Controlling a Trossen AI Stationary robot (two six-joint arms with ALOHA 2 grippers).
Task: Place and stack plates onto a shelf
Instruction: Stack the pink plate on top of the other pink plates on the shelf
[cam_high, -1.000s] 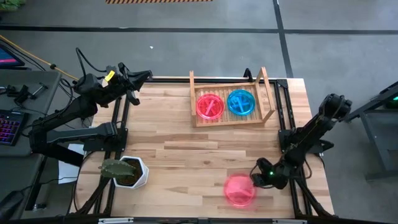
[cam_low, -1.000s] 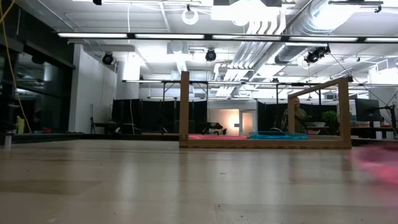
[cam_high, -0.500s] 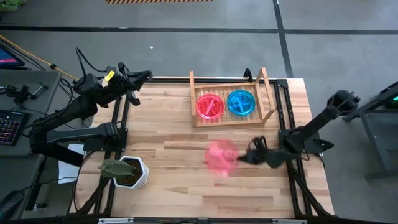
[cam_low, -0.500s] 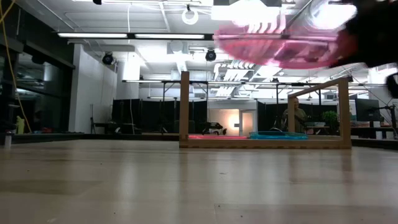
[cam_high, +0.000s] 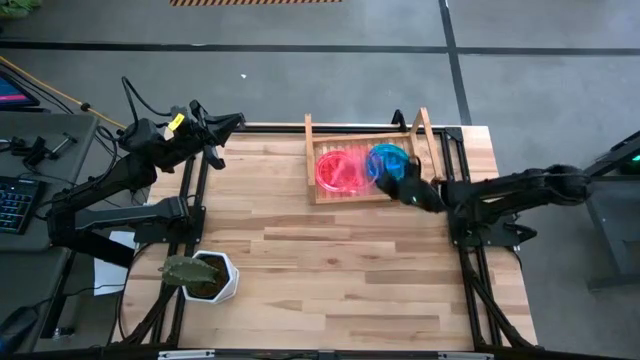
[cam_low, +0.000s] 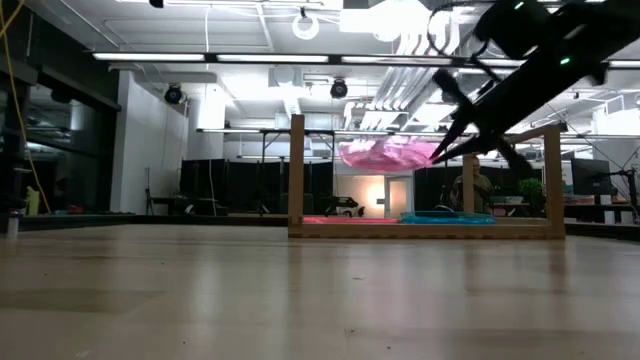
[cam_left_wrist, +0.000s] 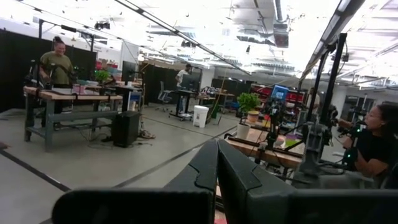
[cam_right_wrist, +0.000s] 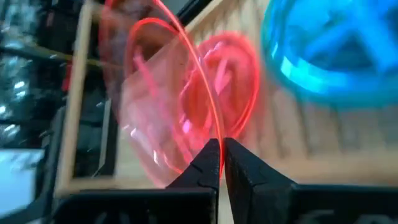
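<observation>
A pink plate (cam_high: 352, 166), pinched at its rim by our right gripper (cam_high: 397, 182), hangs above the shelf (cam_high: 322, 189). Next we lower it squarely onto the pink one lying there. Our left gripper (cam_high: 236, 121) waits closed.

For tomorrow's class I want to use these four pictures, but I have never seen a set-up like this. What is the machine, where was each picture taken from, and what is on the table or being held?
It is a robot with two dark arms at a wooden table; each arm ends in two-finger jaws. One picture looks straight down, one looks level across the tabletop, and two come from cameras on the arms' wrists.

On the table stands a light wooden shelf with a pink plate and a teal-blue plate lying in it. A white plant pot sits near the front left corner.

The right gripper is shut on the rim of a second pink plate, carrying it in the air over the shelf. The left gripper waits at the table's far left corner, shut and empty.
</observation>
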